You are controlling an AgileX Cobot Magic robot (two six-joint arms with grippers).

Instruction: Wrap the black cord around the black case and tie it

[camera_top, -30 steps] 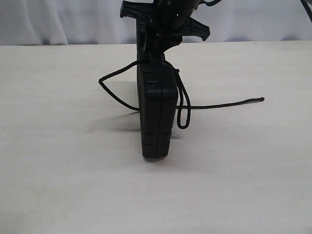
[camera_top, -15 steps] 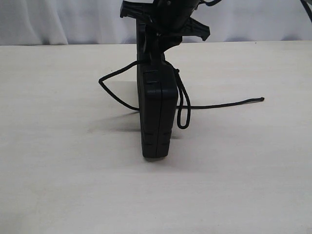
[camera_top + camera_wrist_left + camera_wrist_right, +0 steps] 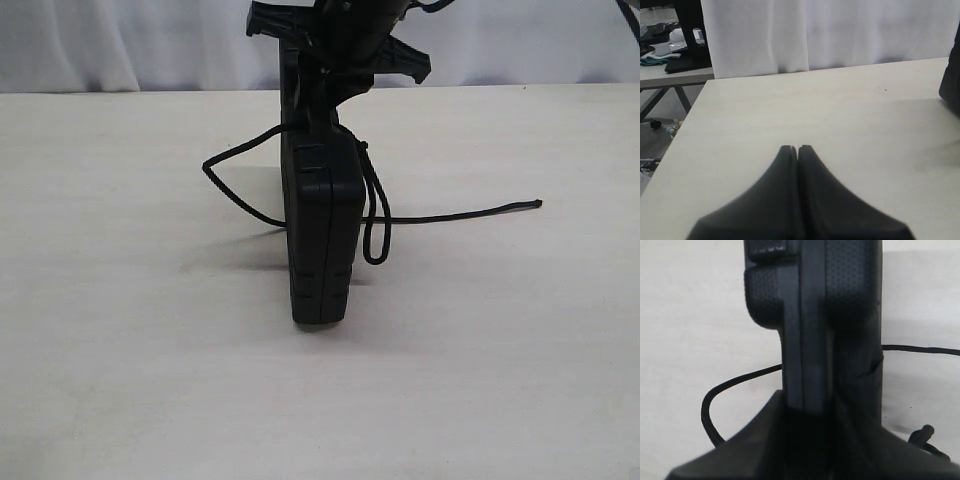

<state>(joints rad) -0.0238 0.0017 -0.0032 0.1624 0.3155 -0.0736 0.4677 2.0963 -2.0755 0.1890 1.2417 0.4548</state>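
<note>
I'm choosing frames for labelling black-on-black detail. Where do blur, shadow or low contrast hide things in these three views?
Exterior view: soft even light, faint shadow beside the black case, its top merging with the right gripper. Left wrist view: the shut left gripper is blurred, the table clearer. Right wrist view: case texture sharp, clamping fingers blurred.

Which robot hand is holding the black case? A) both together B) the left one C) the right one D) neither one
C: the right gripper has its jaws clamped on the black case, while the left gripper is shut on nothing, over the bare table.
</note>
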